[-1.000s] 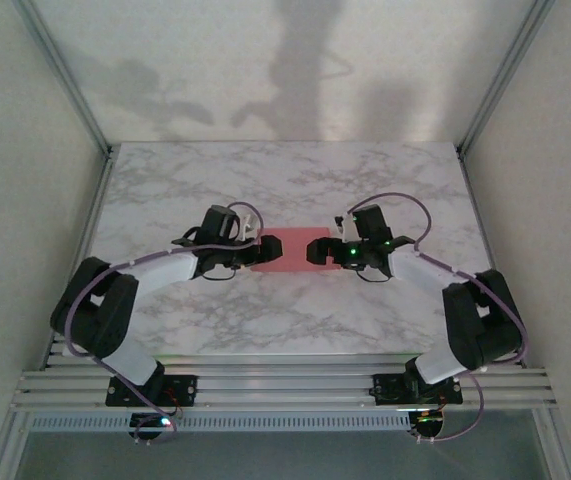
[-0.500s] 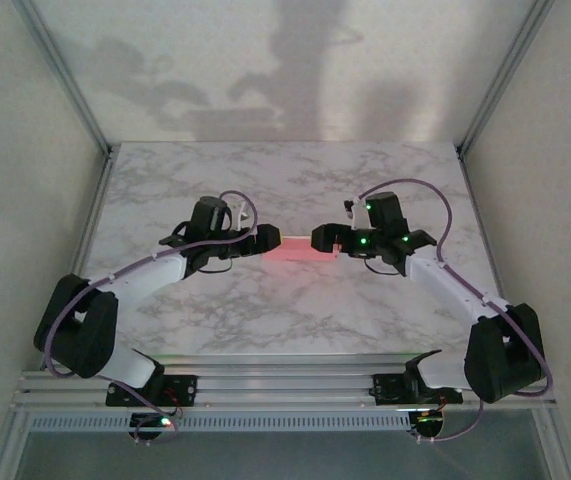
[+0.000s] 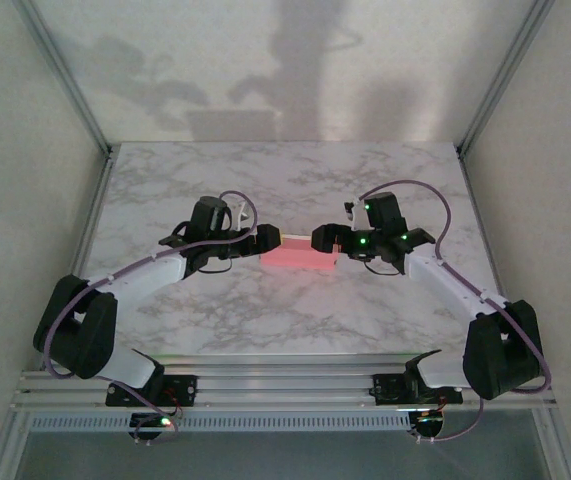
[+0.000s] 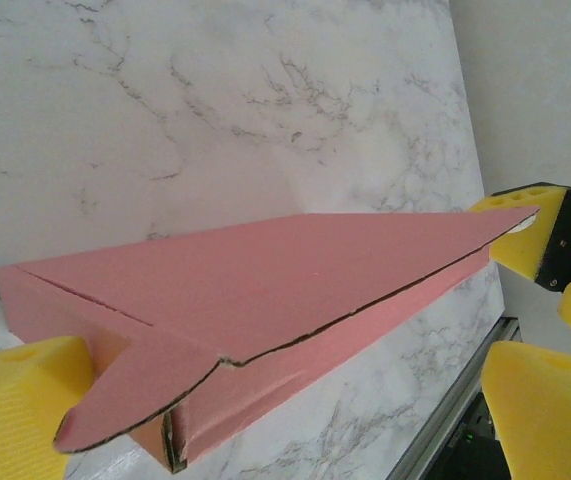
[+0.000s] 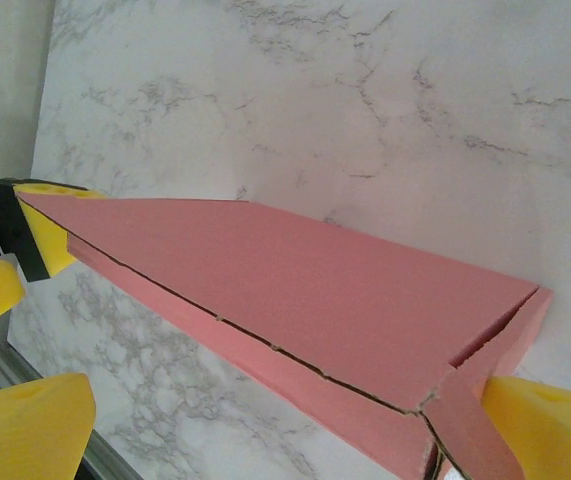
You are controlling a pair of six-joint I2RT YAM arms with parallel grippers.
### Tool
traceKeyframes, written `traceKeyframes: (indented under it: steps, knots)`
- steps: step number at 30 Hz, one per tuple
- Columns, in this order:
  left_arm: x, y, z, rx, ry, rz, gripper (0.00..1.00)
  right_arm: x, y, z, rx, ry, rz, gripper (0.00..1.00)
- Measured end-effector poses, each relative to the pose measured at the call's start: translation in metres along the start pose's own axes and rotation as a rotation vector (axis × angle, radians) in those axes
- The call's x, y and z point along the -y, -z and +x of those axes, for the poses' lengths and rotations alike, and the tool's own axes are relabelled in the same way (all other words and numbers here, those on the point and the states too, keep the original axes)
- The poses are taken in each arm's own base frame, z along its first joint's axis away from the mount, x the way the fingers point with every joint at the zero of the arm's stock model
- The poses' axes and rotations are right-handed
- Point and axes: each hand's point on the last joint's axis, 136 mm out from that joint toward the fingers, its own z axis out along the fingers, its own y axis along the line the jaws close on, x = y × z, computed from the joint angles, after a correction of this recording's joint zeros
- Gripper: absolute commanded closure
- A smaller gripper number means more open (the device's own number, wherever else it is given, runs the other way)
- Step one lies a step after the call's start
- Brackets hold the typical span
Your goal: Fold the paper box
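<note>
The paper box [image 3: 300, 252] is open, its pink lid raised, on the marble table [image 3: 295, 180] between my two arms. My left gripper [image 3: 268, 243] is open at its left end, and in the left wrist view the box [image 4: 255, 290] runs away from between the yellow fingers [image 4: 20, 400]. A flap tip pokes out at that near corner. My right gripper [image 3: 323, 240] is open at the right end. In the right wrist view the box [image 5: 305, 290] lies close to the right-hand finger [image 5: 550, 430], with a wide gap to the other finger.
White walls and aluminium posts [image 3: 75, 90] fence the table on three sides. The frame rail [image 3: 285, 385] with both arm bases runs along the near edge. Bare marble lies behind and in front of the box.
Both arms have risen, their elbows swinging outward, and the grippers still sit at the box's two ends. Over the last half second almost nothing has moved.
</note>
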Motion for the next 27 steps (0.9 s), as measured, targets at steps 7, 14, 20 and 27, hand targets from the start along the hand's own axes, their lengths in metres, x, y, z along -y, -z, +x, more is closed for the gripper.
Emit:
traceKeyframes:
  steps: [7, 14, 20, 27]
  knots:
    - [-0.005, 0.0, 0.002, -0.007, 0.007, -0.022, 0.01, 0.002, -0.001, 0.0, -0.001, -0.002, 0.01, 0.01]
    - [-0.01, 0.001, 0.002, -0.002, 0.008, -0.053, 0.01, 0.007, -0.001, 0.003, -0.006, -0.009, 0.037, 0.01]
    - [-0.011, 0.003, -0.002, 0.006, -0.016, -0.079, 0.01, 0.013, 0.001, 0.005, -0.013, -0.001, 0.069, 0.01]
    - [-0.005, 0.029, -0.015, 0.052, -0.095, -0.124, 0.13, 0.014, 0.024, 0.011, -0.002, 0.094, 0.123, 0.03]
